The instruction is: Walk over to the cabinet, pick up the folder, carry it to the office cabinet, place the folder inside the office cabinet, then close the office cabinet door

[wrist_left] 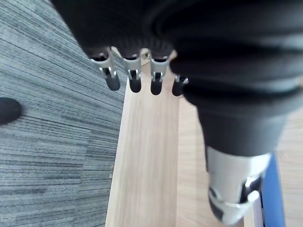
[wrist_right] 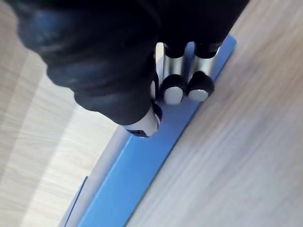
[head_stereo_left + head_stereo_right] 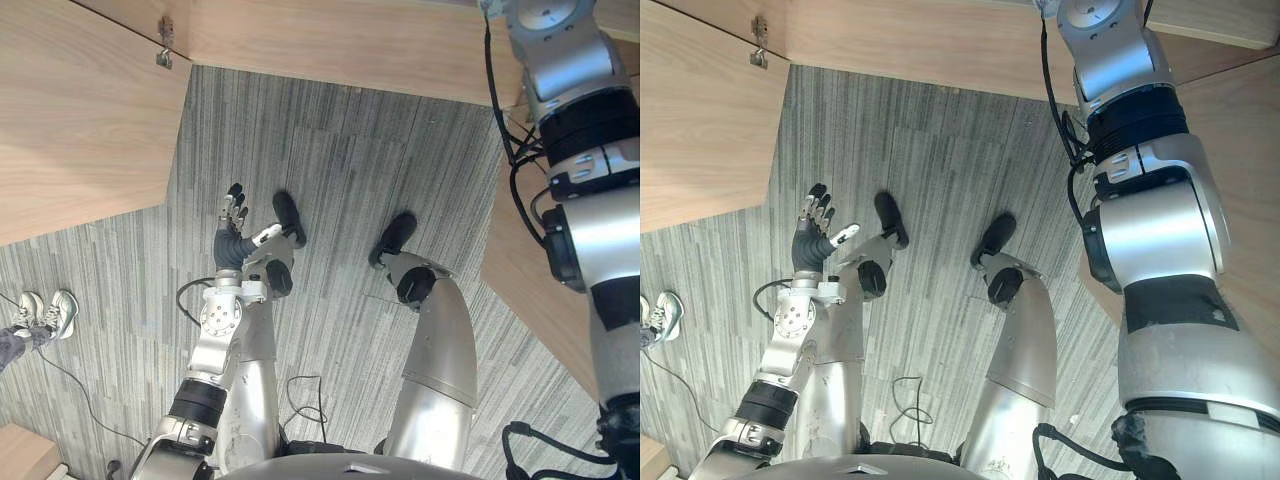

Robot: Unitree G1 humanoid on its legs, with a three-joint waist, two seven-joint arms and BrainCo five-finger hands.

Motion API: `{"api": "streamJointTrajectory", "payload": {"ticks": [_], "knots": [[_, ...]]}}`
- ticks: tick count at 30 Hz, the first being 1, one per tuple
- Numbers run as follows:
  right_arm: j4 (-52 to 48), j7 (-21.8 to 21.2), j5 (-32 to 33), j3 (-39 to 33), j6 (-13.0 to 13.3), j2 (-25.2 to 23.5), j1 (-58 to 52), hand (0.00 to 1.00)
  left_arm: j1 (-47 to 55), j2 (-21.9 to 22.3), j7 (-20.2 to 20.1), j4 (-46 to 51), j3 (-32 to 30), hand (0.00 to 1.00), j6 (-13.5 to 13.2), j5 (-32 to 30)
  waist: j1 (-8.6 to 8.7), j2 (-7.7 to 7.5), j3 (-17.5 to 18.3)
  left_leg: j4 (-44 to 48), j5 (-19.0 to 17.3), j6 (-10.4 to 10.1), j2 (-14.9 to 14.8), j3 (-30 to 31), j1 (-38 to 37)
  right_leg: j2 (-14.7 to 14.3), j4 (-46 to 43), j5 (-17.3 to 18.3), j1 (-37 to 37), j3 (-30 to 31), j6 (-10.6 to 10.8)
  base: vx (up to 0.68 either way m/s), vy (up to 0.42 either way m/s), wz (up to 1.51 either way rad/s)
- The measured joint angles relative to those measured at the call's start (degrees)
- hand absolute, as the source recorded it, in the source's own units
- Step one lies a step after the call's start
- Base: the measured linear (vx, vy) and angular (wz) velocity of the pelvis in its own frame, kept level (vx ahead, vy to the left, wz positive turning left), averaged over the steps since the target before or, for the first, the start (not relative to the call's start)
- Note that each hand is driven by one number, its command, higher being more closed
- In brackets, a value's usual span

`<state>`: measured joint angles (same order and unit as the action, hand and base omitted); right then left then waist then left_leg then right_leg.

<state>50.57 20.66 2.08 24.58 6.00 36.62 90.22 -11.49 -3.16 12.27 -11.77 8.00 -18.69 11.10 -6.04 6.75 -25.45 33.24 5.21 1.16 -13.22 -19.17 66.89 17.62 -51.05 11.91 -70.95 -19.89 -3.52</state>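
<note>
Right hand (image 2: pixel 109 56) is pinching the blue folder (image 2: pixel 137 165) with curled fingers (image 2: pixel 173 92), holding it edge-on against the cabinet (image 2: pixel 246 142), whose pale wood is showing on both sides, apparently to seat it inside. Left hand (image 3: pixel 232 235) is hanging loose-fingered over the carpet (image 3: pixel 330 150), probably free for closing the door.

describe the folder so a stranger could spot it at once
Find the pale wood cabinet in the right wrist view. The folder is the flat strip on it, just by the right hand. It is bright blue, the one coloured thing against wood.
</note>
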Motion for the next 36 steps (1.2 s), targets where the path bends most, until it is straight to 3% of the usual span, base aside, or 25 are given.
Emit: {"api": "streamJointTrajectory", "payload": {"ticks": [7,20,26,31,36], "knots": [[-2.79,1.38,0.47,-0.53,0.14,-1.69,-1.22,1.00,0.39,-0.07,0.02,-0.07,0.30,0.00,0.00,-0.06,0.12,-0.04,-0.02,2.84,-1.93,-0.46,-1.33,0.01,-2.10,-1.07,-0.28,-0.12,2.34,0.83,-0.14,-0.08,-0.016,-0.14],[-27.71,3.42,0.19,-5.78,4.58,-6.51,-13.90,1.00,5.92,-0.35,0.08,-0.10,3.68,0.00,0.02,-1.33,1.54,-0.60,-0.41,6.70,-7.41,-1.38,-3.28,-0.84,-11.40,-4.18,1.24,-0.13,11.05,3.79,0.12,-0.09,-0.017,-0.21],[-40.45,3.25,-0.30,-5.68,6.66,-10.35,-29.52,1.00,6.59,-0.20,0.10,-2.61,3.23,0.00,0.17,-4.26,2.56,-1.52,-0.79,8.75,-10.54,-1.83,-4.81,-1.73,-17.67,-5.95,2.66,0.25,17.31,4.96,0.94,0.00,0.005,-0.23],[-45.39,1.73,-2.52,-5.47,8.16,-16.37,-45.47,1.00,7.07,-0.13,0.07,-6.49,2.85,0.00,1.45,-5.79,3.49,-3.45,-0.69,7.87,-12.69,-2.45,-5.35,-3.32,-26.05,-7.53,5.43,0.48,24.91,6.28,1.86,0.04,0.002,-0.26],[-44.25,-1.42,-2.50,-5.51,8.88,-20.96,-63.44,1.00,8.93,-0.48,-0.01,-12.09,2.77,0.00,2.08,-6.83,5.15,-5.01,-0.77,3.85,-13.99,-3.22,-2.55,-0.59,-35.27,-8.73,10.89,-0.71,34.75,6.75,3.04,0.04,0.035,-0.14]]}}
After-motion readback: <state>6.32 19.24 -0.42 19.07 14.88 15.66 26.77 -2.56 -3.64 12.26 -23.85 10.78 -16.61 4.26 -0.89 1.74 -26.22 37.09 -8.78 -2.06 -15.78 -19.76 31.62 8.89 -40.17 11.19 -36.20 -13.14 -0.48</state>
